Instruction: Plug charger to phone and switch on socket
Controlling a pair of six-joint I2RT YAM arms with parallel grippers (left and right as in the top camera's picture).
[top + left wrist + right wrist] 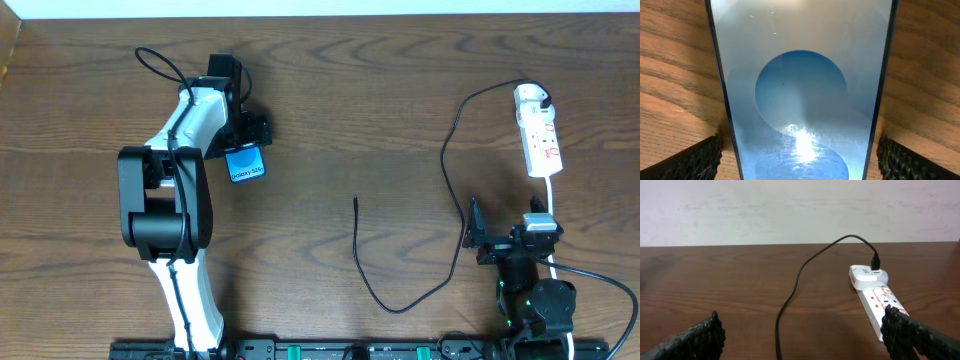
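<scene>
The charger (355, 225) looks limp and light, best pinched behind its tip right of the phone (246, 163); the right claw (800, 335) gapes wide, while the left claw (800, 157) straddles the phone, though it is not clamped.

A robotics lab bench in a plain indoor room. A dark wood-grain table (380, 120) stands against a pale painted wall (790, 210). Along its near edge runs a black mounting rail (330, 350), carrying the left arm (170, 200) and the right arm (530, 290). A white power strip (540, 140) and a charger cable (400, 300) lie laid out on the tabletop.
</scene>
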